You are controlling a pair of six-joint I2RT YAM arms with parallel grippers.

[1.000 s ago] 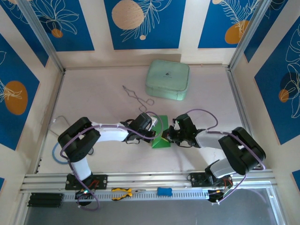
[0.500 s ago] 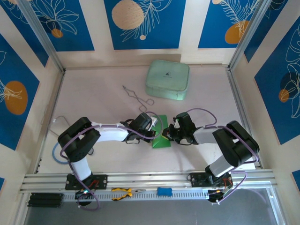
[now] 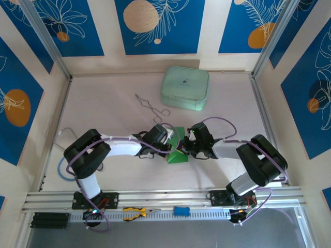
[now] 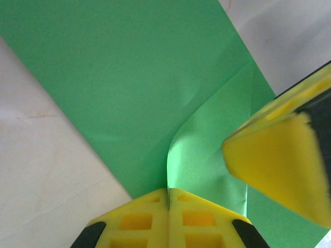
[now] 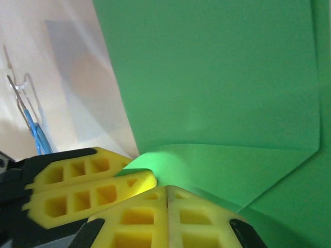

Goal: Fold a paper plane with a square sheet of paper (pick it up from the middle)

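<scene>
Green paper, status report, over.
Left gripper shut on the green paper. Right gripper shut empty, sliding over the fold. Mint case and metal tongs lie apart, behind.

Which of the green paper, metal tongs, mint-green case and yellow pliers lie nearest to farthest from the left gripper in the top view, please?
1. Green paper, pinched in the left gripper itself.
2. Metal tongs, just behind it, slightly left.
3. Mint-green case, at the back.
4. Yellow pliers, on the near rail.

Robot lab test cell: pale table (image 3: 108, 119) boxed by aluminium extrusion posts (image 3: 48, 44), frame rail (image 3: 165, 195) at 6 o'clock, blue leaf-print panels (image 3: 170, 31) at 12, pliers (image 3: 138, 212) on the cable duct (image 3: 207, 214).
</scene>
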